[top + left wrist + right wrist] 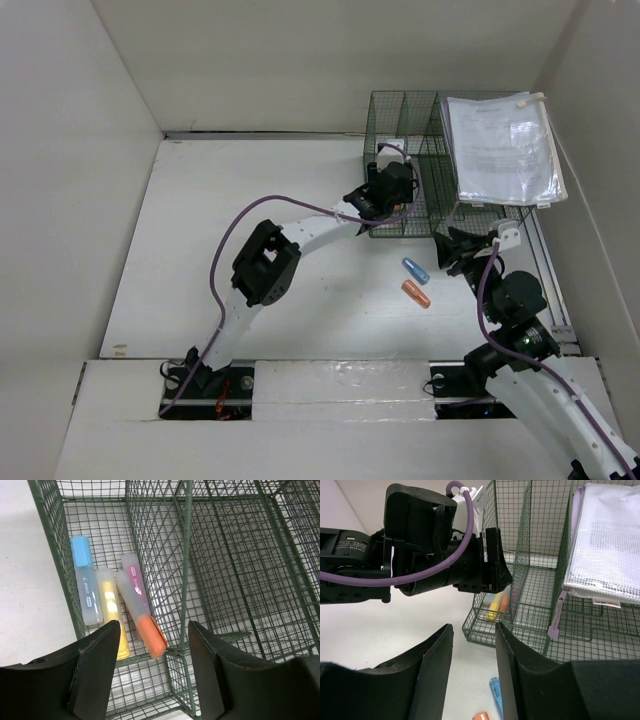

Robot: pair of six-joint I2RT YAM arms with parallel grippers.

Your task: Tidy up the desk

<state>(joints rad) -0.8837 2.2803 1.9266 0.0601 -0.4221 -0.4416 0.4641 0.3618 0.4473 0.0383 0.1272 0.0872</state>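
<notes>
1. The desk (250, 260) spreads white from wall to wall, under both arms.
2. A green wire rack (405, 120) stands at its far right corner, with a mesh pouch (500, 150) of papers over its right part.
3. The left gripper (152, 635) hangs over the rack's left compartment, fingers spread, holding nothing.
4. The right gripper (473, 630) is by the rack's front, also spread and empty.
5. Four highlighters (111, 610) lie in that compartment.
6. A blue highlighter (415, 269) and an orange highlighter (416, 294) lie on the desk.

My left arm (290, 225) stretches far out. The left gripper (152, 627) has its fingers (95, 670) wide apart, holding nothing. The right gripper (473, 630) is spread too.
</notes>
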